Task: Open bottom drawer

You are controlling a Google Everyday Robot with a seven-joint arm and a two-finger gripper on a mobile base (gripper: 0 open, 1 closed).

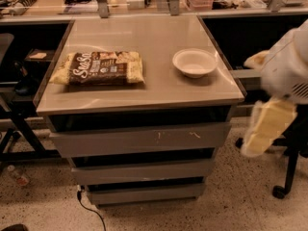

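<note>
Bottom drawer [147, 193] is low centre, well left & below the gripper [267, 127] at right edge; wide or narrow, I can't make out.

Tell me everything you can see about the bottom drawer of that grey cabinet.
The bottom drawer is the lowest and narrowest of three flat grey fronts, plain, without handle or marks. It sits level just above the speckled floor, a dark gap separating it from the middle drawer. No inside shows, so it looks shut. A black cable trails by its left corner. The gripper hangs off to the right, higher up, not touching it.
</note>
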